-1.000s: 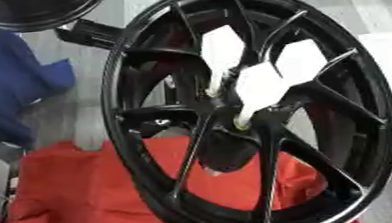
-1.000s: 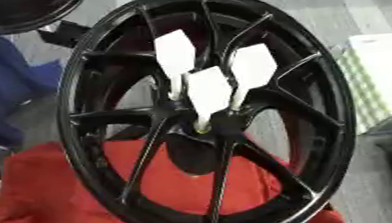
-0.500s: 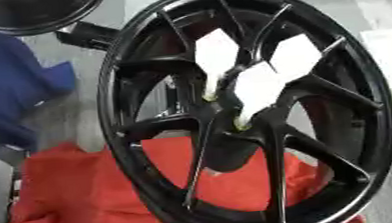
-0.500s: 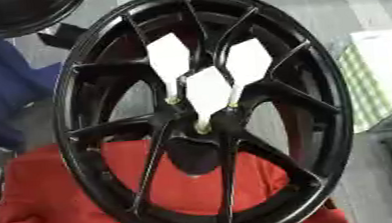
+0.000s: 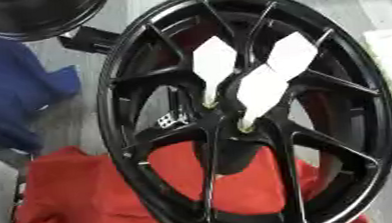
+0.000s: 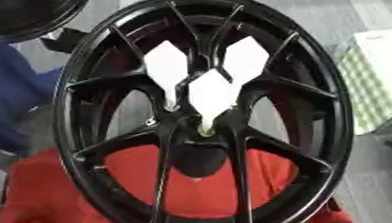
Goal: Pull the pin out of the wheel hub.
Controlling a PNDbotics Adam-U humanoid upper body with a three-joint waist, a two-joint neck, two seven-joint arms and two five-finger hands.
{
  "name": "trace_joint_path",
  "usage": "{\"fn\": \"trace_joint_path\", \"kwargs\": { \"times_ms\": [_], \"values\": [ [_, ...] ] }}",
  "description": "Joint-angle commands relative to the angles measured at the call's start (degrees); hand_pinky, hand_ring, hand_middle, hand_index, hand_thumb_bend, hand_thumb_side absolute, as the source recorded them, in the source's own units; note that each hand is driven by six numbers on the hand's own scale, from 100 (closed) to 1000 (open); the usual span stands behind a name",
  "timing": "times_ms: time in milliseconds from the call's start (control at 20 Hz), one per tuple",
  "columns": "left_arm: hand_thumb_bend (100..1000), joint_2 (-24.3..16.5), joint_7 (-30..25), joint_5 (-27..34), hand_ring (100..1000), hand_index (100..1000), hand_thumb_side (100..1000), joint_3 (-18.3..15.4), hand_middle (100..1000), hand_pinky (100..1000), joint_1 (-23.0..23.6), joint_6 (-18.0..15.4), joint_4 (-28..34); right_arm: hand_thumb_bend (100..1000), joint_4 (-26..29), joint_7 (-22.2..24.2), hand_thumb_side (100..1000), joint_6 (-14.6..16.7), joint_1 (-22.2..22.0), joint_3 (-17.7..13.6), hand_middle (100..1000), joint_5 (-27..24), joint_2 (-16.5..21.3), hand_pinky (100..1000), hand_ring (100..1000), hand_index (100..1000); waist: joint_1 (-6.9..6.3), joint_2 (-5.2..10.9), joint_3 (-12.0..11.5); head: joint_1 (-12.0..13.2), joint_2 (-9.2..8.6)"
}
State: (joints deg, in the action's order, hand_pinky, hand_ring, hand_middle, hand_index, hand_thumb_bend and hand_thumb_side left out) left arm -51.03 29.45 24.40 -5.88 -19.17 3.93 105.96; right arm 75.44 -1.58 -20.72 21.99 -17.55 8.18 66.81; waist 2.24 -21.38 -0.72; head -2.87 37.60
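**Black wheel stands over red cloth, white-tagged pins at its hub**

A black spoked wheel stands tilted, its lower rim over a red cloth. Three pins with white hexagonal tags sit clustered at the hub. The left eye view shows a small checkered mark between the spokes; the right eye view shows more of a pale box at the right. Neither hand shows, so I cannot tell anything about the fingers.
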Motion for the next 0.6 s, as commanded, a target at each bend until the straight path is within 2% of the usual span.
{"fn": "trace_joint_path", "kwargs": {
  "times_ms": [50,100,250,400,500,600],
  "values": [
    [576,-2.19,0.18,0.0,755,844,695,-0.95,808,718,-0.33,-0.11,0.49,348,-0.1,-0.4,100,-0.37,0.26,-1.2,520,0.58,2.13,815,728,607,0.02,1.73,0.13,0.14,-0.73],
    [579,-2.15,0.16,0.02,756,844,694,-0.91,808,718,-0.38,-0.11,0.5,189,0.08,-0.29,426,-0.37,0.33,-1.06,892,0.56,1.99,861,897,911,-0.02,1.74,0.05,0.07,-0.78],
    [578,-1.99,0.0,0.1,756,844,694,-0.76,808,718,-0.66,-0.08,0.51,188,2.48,0.28,395,-1.11,1.51,-0.25,887,0.87,1.29,859,894,905,-0.06,1.81,-0.19,-0.16,-0.86],
    [577,-1.91,-0.11,0.16,757,844,695,-0.68,808,718,-0.8,-0.04,0.49,212,5.29,0.7,274,-1.79,2.73,0.45,891,1.21,0.96,860,895,901,0.01,1.87,-0.33,-0.31,-0.86],
    [577,-1.86,-0.19,0.22,757,844,694,-0.6,809,718,-0.9,-0.02,0.5,205,7.18,1.28,260,-1.97,3.74,1.07,895,1.11,0.8,862,895,900,0.09,1.96,-0.43,-0.43,-0.81],
    [576,-1.85,-0.29,0.28,757,844,694,-0.49,809,717,-1.0,0.0,0.5,195,8.39,1.81,285,-2.38,4.75,1.76,867,1.07,0.7,854,883,883,0.18,2.04,-0.48,-0.53,-0.77]
  ]
}}
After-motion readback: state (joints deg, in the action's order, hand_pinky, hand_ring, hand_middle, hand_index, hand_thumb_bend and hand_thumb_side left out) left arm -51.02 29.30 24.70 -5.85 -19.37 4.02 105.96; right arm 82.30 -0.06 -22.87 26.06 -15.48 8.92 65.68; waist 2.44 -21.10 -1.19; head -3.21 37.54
